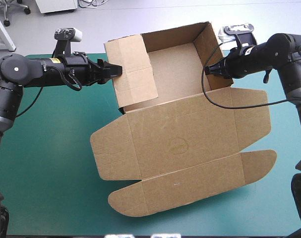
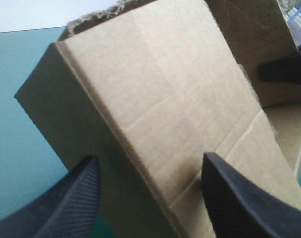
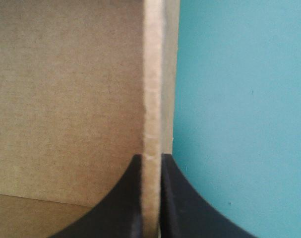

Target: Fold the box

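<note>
Toward the table's [image 1: 51, 163] far edge, the box [image 1: 180, 148] is pinched by its right wall in the right gripper [image 1: 208, 69], seemingly for steadying, while the left gripper [image 1: 115, 70] is spread astride the left wall, probably for folding it inward.

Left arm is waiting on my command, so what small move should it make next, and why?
Probably ease the left gripper inward and down to press the left flap into the box. Its fingers stand open astride that flap, which leans inward, untucked, while the right gripper is shut on the right wall, steadying it.
</note>
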